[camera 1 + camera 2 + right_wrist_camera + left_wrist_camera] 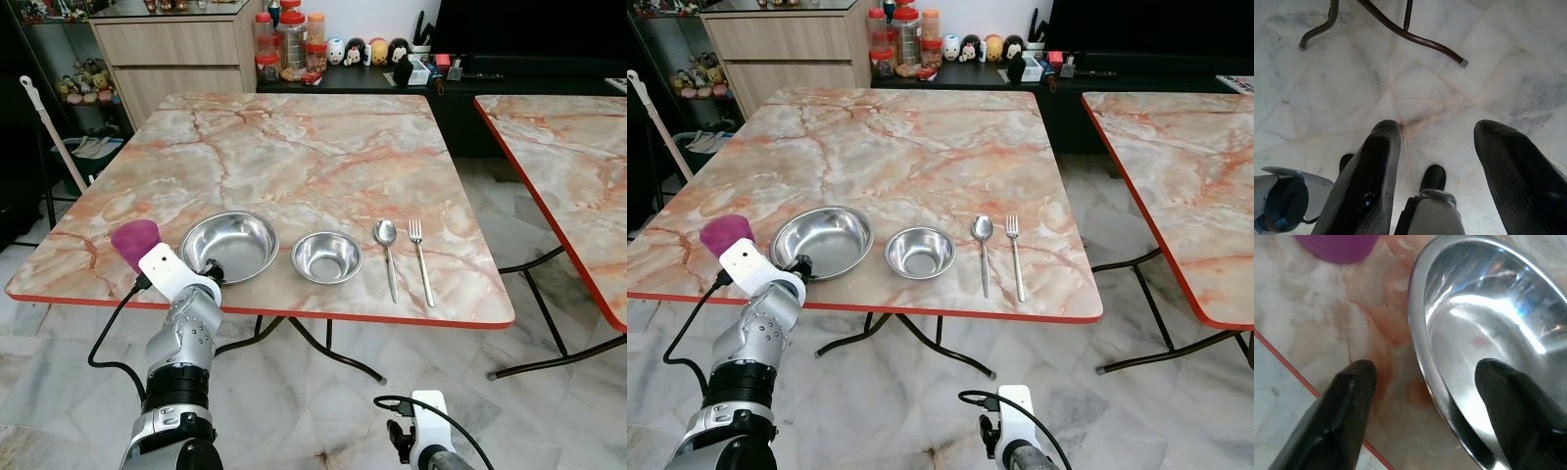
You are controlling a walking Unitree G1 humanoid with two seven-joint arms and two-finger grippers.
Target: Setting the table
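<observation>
At the near edge of our marble-patterned desk (294, 147), a large steel bowl (229, 245) sits empty, with a smaller steel bowl (327, 257), also empty, just to its right. Beyond that lie a spoon (387, 255) and a fork (420, 259), side by side and parallel, handles toward us. A purple cup (135, 241) stands just left of the large bowl, near the desk's red edge. Our left tool (1422, 382) hovers at the large bowl's near rim, its two black fingers (1349, 401) spread wide, one over the bowl's inside and one over the bare desk; it grips nothing. Our right tool (1437, 161) hangs low by our side, fingers apart and empty, above the pale marble floor (1415, 88). A second desk (568, 166) stands to the right, and a cabinet (176, 54) with jars (289, 44) behind.
</observation>
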